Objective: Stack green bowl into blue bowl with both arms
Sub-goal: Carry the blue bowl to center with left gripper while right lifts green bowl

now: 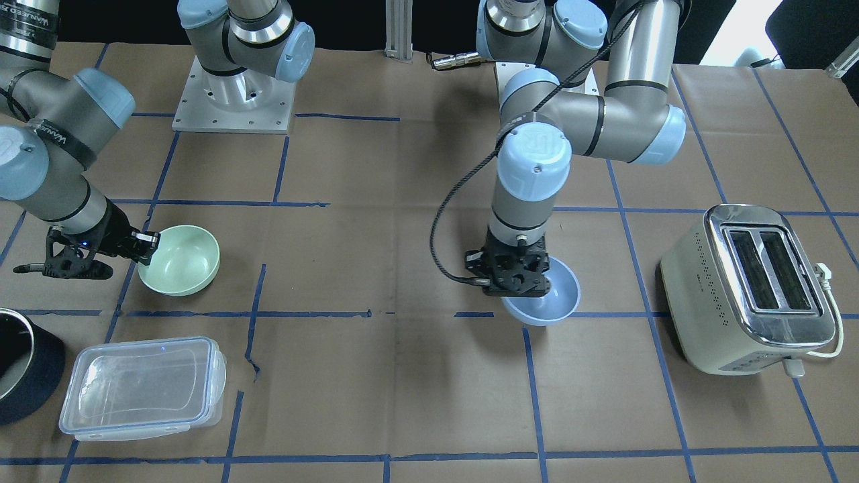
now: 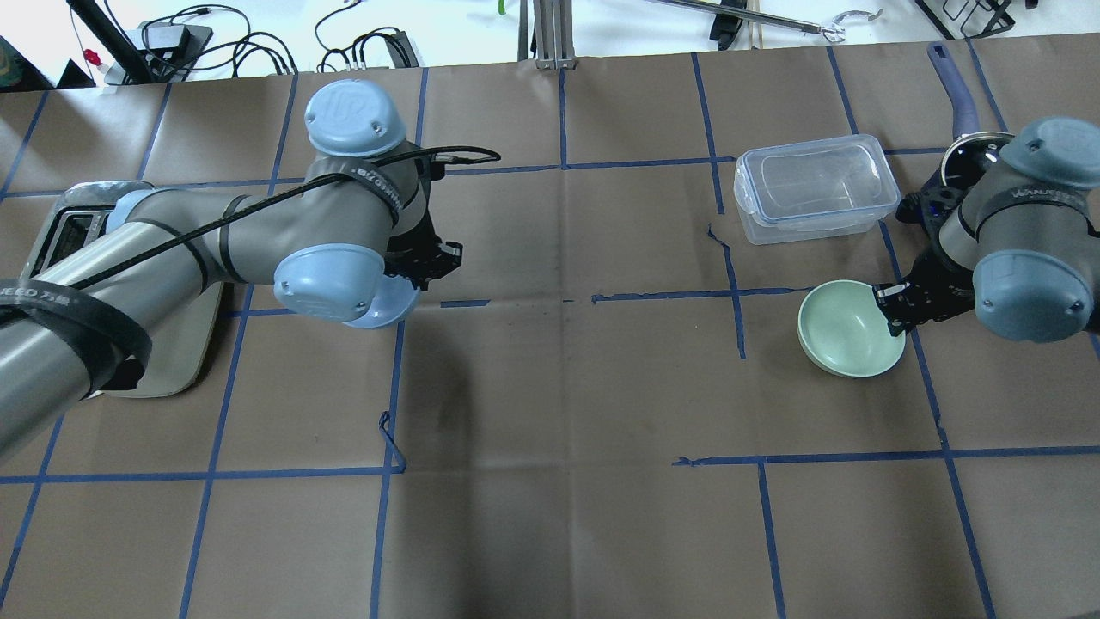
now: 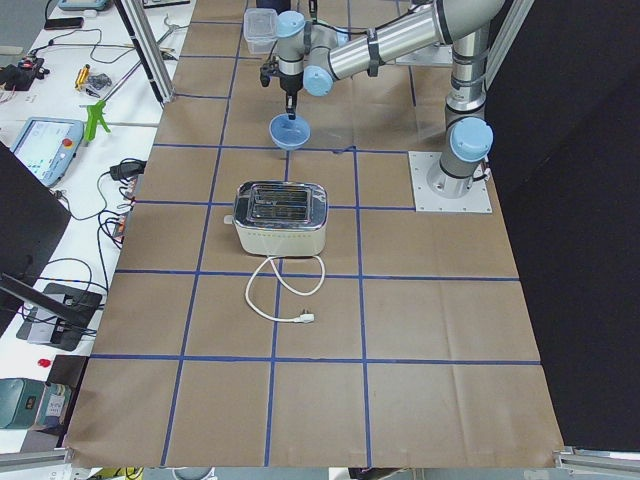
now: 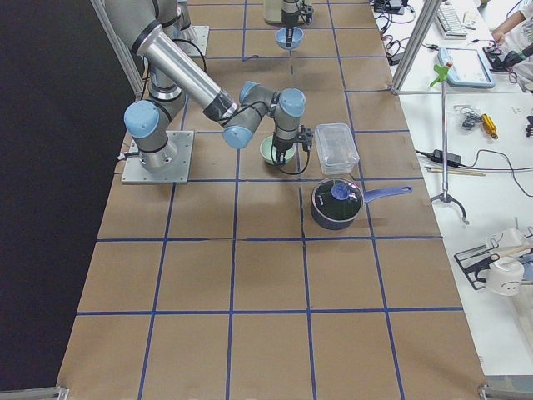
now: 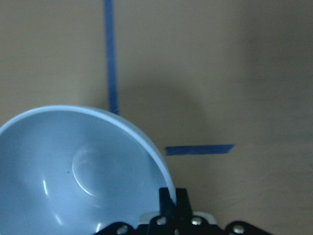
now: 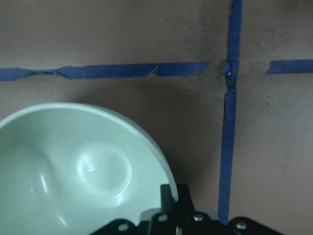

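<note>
Green bowl (image 1: 180,260): toward right end of table (image 1: 416,402), mid-depth. Looks light, stiff, smooth plastic, prob. slippery. The thin rim is your only hold, one finger in, one out. R gripper (image 6: 175,198) is clamped on the rim that way.

Blue bowl (image 1: 560,298): toward left end, same build. L gripper (image 5: 173,199) pinches its rim.

Can't tell if either bowl is off the table. A rim pinch may swing, so go slow.

Clear box (image 1: 142,387) sits near green, toaster (image 1: 751,285) near blue.

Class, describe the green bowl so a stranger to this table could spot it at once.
Start at the dark pot at one end and find the clear lidded box beside it. Just past the box sits the green bowl: small, round, open and mint green, unlike the blue bowl nearer the toaster.
</note>
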Robot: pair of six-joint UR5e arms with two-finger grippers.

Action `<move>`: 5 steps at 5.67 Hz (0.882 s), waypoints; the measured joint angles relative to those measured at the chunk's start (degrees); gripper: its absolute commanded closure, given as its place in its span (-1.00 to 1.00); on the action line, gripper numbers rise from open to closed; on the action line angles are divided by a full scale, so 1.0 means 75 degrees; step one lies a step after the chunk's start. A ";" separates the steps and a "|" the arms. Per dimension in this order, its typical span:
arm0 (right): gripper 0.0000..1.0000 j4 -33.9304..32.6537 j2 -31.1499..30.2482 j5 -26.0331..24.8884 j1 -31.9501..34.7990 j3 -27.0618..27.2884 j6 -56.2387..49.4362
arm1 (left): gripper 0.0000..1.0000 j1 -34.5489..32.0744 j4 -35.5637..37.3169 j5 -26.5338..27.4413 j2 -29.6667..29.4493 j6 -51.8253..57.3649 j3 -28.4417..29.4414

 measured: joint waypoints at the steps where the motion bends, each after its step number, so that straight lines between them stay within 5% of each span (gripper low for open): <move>1: 0.88 0.0792 -0.0107 -0.0053 0.0083 -0.0656 0.0004 | 0.94 -0.0866 0.0001 -0.0108 -0.0664 -0.0618 0.0959; 3: 0.87 0.3368 -0.0212 -0.0114 0.0339 -0.2557 0.0038 | 0.94 -0.1840 -0.0038 -0.0145 -0.1558 -0.1139 0.1946; 5: 0.87 0.5327 -0.0585 -0.0108 0.0438 -0.3891 0.0047 | 0.91 -0.2052 -0.0653 -0.0197 -0.1694 -0.1149 0.1974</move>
